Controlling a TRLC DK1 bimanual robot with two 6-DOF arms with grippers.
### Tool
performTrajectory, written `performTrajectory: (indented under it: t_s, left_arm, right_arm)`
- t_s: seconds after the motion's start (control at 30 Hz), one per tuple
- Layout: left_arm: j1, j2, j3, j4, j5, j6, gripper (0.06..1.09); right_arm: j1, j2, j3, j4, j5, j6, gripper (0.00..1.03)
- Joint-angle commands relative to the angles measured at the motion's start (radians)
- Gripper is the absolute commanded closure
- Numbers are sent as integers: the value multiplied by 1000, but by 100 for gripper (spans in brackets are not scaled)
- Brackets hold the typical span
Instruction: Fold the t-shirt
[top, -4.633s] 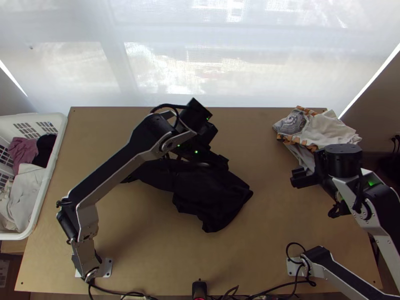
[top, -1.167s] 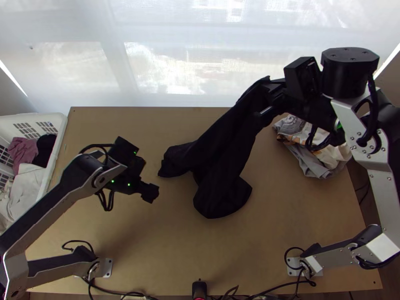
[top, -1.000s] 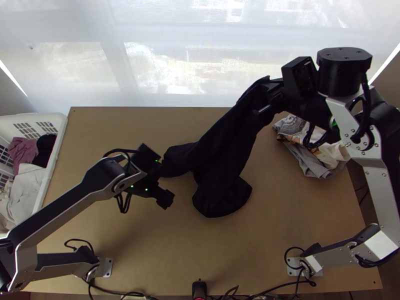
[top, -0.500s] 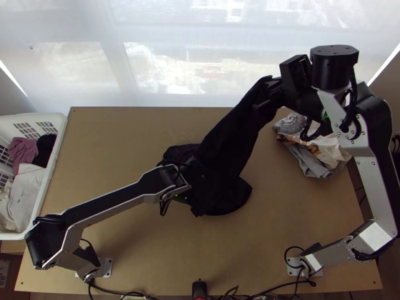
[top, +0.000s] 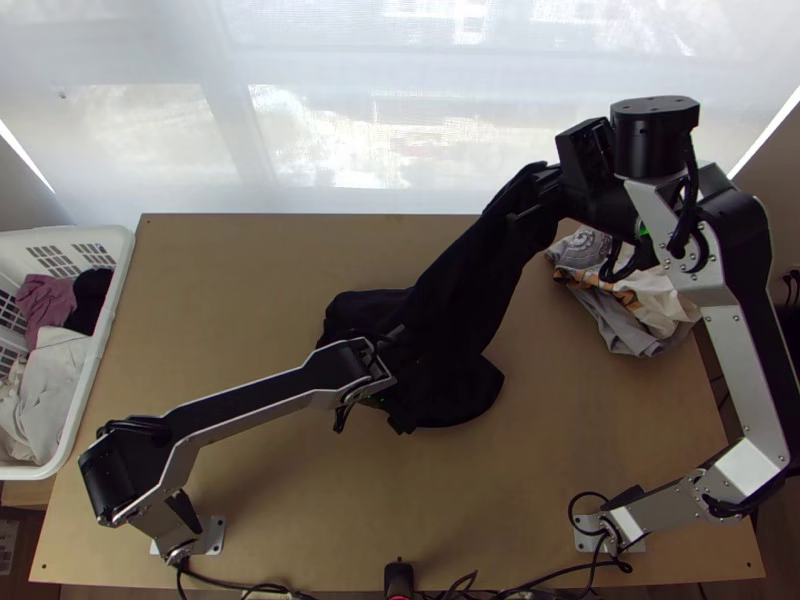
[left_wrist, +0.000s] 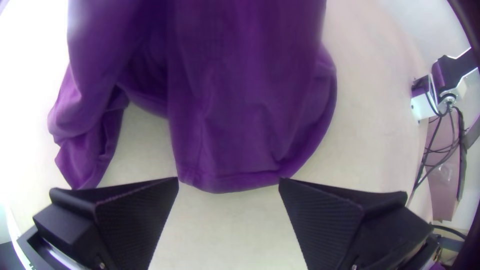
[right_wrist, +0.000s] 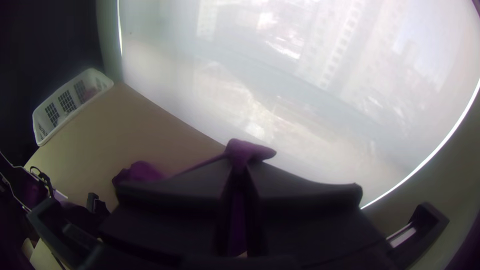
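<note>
Right now the right tool (top: 532, 198) is clamped on one end of the dark t-shirt (top: 475, 290), raised above the counter (top: 230, 270) where its lower part lies bunched, while the left tool (top: 403, 382) is spread wide beside the lower edge.

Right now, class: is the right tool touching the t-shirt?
Touching: the right wrist view shows the t-shirt pinched in the right tool, between its two fingers.
</note>
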Motion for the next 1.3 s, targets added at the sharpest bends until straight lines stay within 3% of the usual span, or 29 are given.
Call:
performTrajectory:
  t_s: [0.0,0.2,0.3,0.43,0.6,0.7,0.93,1.27]
  left_arm:
    - [-2,40,-17,43,-41,3,11]
    - [4,86,-11,57,-50,3,14]
    - [12,110,-14,69,-51,-1,23]
    - [26,126,-15,88,-51,-8,46]
    - [60,115,-15,105,-61,-19,89]
    - [75,110,-17,112,-91,-19,105]
    - [84,61,-12,102,-103,-13,105]
    - [264,-223,28,-20,-117,-4,105]
  right_arm:
    - [-11,-8,-16,-10,-1,-2,100]
    - [-17,-40,-45,-10,-1,-1,100]
    - [-22,-54,-57,-10,-1,-2,100]
    - [-25,-66,-65,-10,-1,-2,100]
    - [-25,-82,-68,-13,-1,-2,100]
    - [-31,-94,-77,-13,-1,-2,100]
    - [-40,-111,-92,-15,-1,-2,100]
    - [-69,-119,-63,-13,1,-2,100]
